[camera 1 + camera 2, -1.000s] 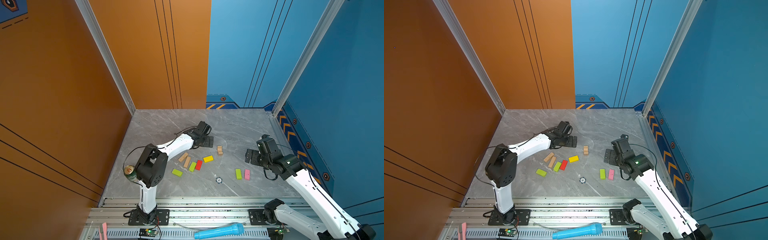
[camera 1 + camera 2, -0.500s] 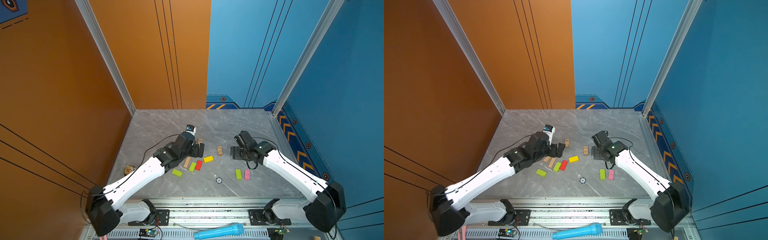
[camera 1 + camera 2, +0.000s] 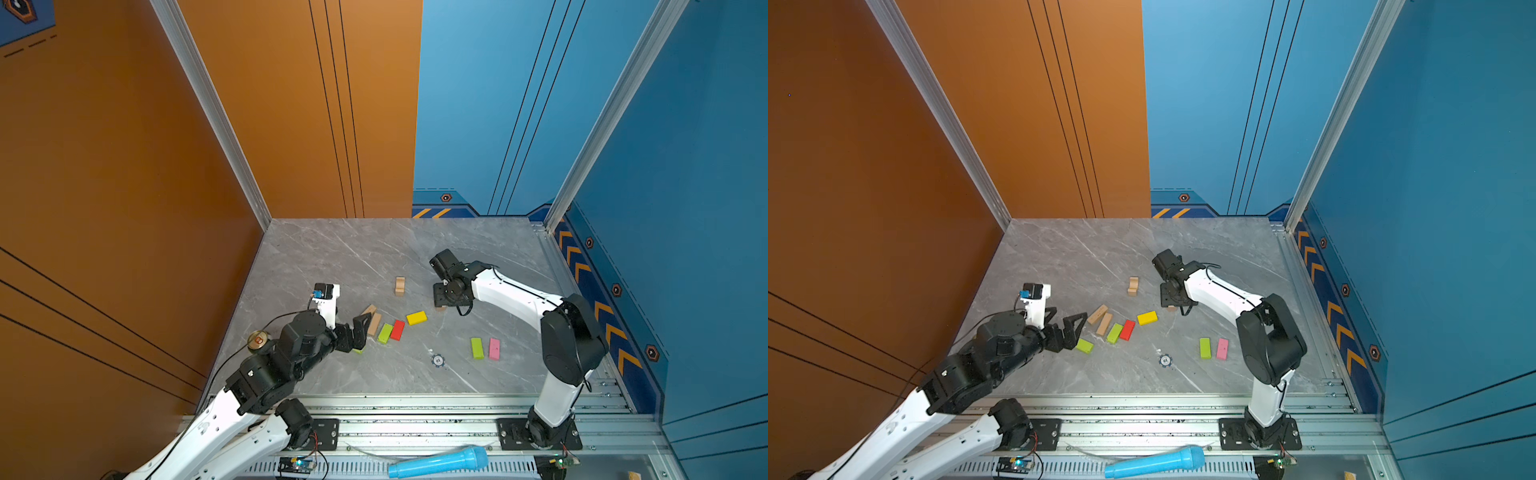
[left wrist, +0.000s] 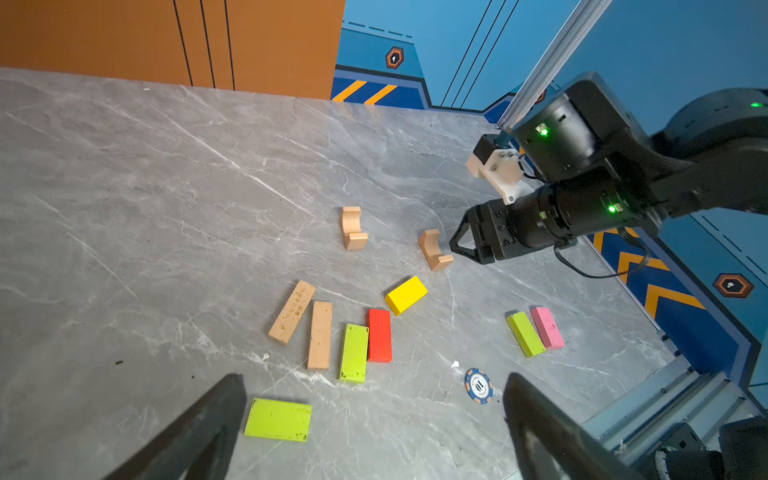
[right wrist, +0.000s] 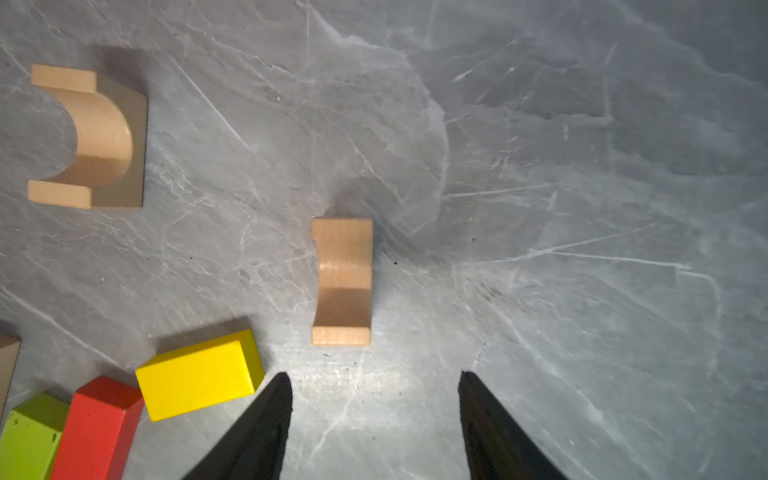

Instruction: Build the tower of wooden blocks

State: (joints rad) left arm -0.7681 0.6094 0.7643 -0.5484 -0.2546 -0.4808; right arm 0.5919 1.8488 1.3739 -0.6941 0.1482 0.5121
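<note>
"Tan wooden blk w/ a curved notch – where was it vs. the right pincer?" asked Kim.

"Just ahead of the tips, flat on the grey marble table, untouched," said Lee. "Fingers stood apart, nothing btwn them. A yellow wooden brick lay just beside one finger, w/ a red wooden brick next to it further out. A second notched tan blk sat well ahead on that side."

"And the left pincer?"

"Spread wide, empty. A lime green wooden brick lay btwn the fingers, close to one tip. Ahead were a plain tan wooden brick, another tan brick and a second lime green brick, approx. in a row. A third lime green brick and a pink wooden brick lay side by side ahead of the other finger. A round blue-white token was near that tip."

"Stacking?"

"Not begun – every blk lay single on the table."
</note>
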